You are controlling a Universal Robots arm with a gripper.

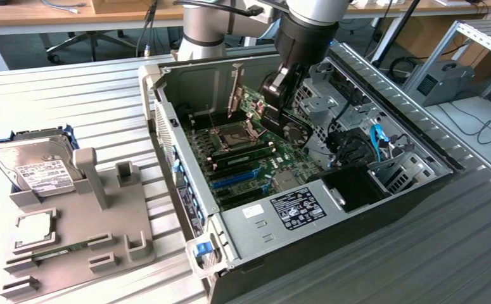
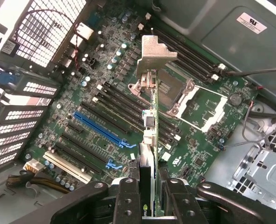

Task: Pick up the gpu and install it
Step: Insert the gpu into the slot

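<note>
My gripper (image 1: 277, 95) is inside the open computer case (image 1: 173, 85), above the motherboard (image 1: 245, 158). It is shut on the gpu (image 1: 287, 123), a thin black card that hangs from the jaws toward the board. In the wrist view the gpu (image 2: 149, 140) shows edge-on between the two black fingers (image 2: 128, 200), and its silver bracket (image 2: 154, 53) is at the far end, over the processor socket (image 2: 194, 102). My gripper (image 2: 149, 198) grips the card around its middle. The blue expansion slot (image 2: 100, 128) lies beside the card, apart from it.
A grey fixture (image 1: 101, 215) on the exterior view's left holds a silver hard drive (image 1: 38, 168), a memory stick (image 1: 55, 253) and a small square chip (image 1: 34, 228). The case's drive cage (image 1: 401, 171), cables (image 1: 376, 139) and power supply (image 1: 296, 209) crowd the right side.
</note>
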